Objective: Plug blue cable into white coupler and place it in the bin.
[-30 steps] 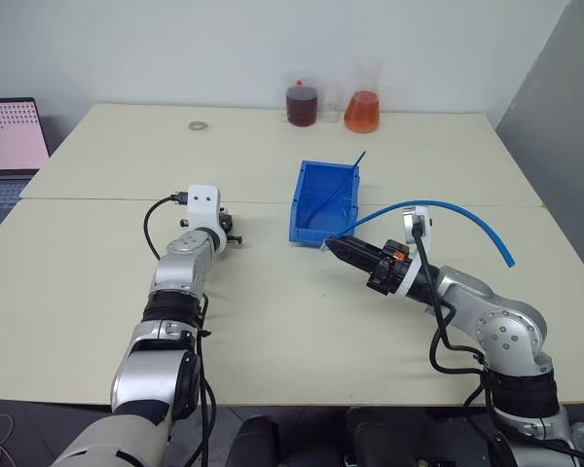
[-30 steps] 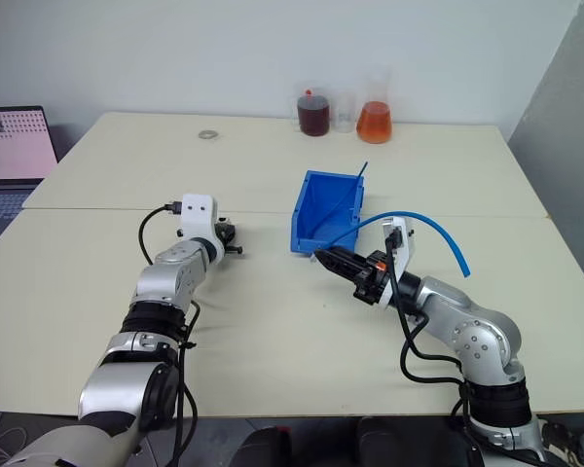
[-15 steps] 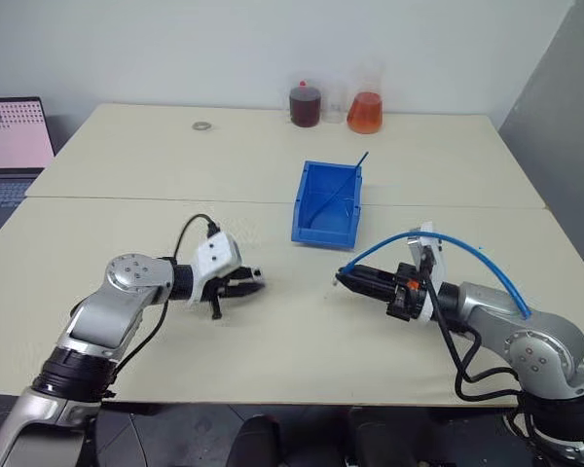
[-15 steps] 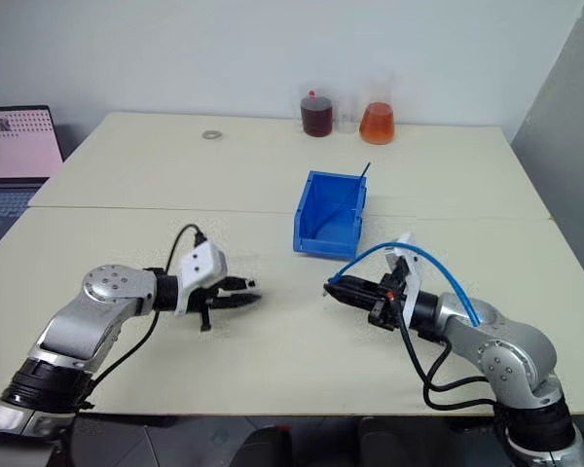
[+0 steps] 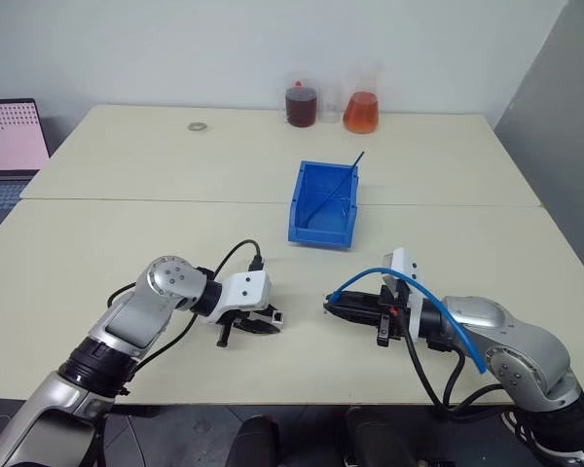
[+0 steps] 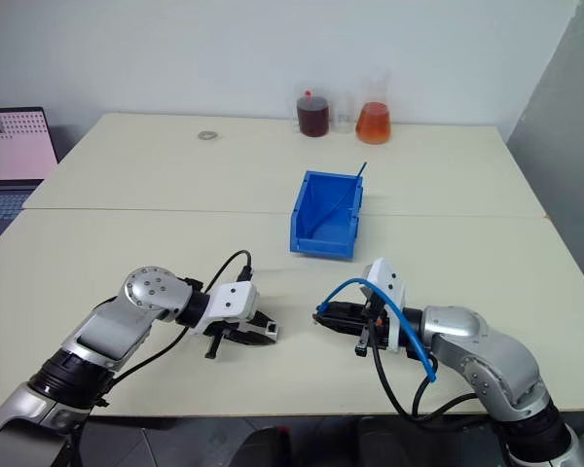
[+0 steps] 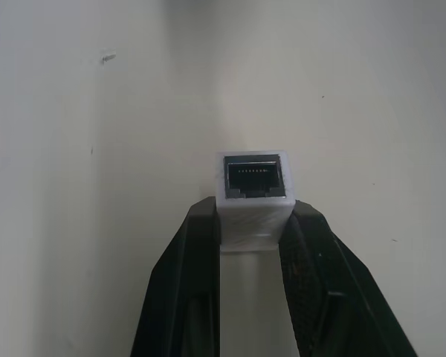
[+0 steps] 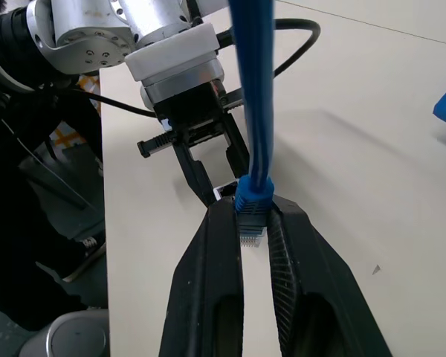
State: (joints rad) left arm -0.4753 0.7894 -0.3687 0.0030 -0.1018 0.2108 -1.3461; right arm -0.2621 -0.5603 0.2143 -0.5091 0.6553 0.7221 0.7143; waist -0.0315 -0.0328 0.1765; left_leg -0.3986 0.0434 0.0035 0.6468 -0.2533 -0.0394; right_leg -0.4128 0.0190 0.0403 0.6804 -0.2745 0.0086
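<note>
White plastic in my left jaws: the left gripper [image 7: 253, 223] is clamped on the white coupler [image 7: 253, 199], which sticks out past the fingertips, dark socket facing away from the wrist.
Blue boot in my right jaws: the right gripper [image 8: 253, 223] pinches the blue cable [image 8: 254, 111] just behind its clear plug, contacts poking out between the fingers.
Gap: both grippers sit low over the near edge of the desk [image 5: 127, 233], tips facing each other and near, not touching; plug and socket are still apart.
Cable run: from the plug it arcs up and back over my right wrist, its loose end hanging off toward the near right corner.
Bin: the bin [image 5: 323, 204] stands mid-desk, well beyond both hands; a darker blue strand [image 5: 333, 191] leans in it.
Step in hand, as I judge it: mating.
How I'd do it well: line the plug square with the socket, latch side matched, and push straight in; a skewed approach could jam or twist the coupler in the grip.
</note>
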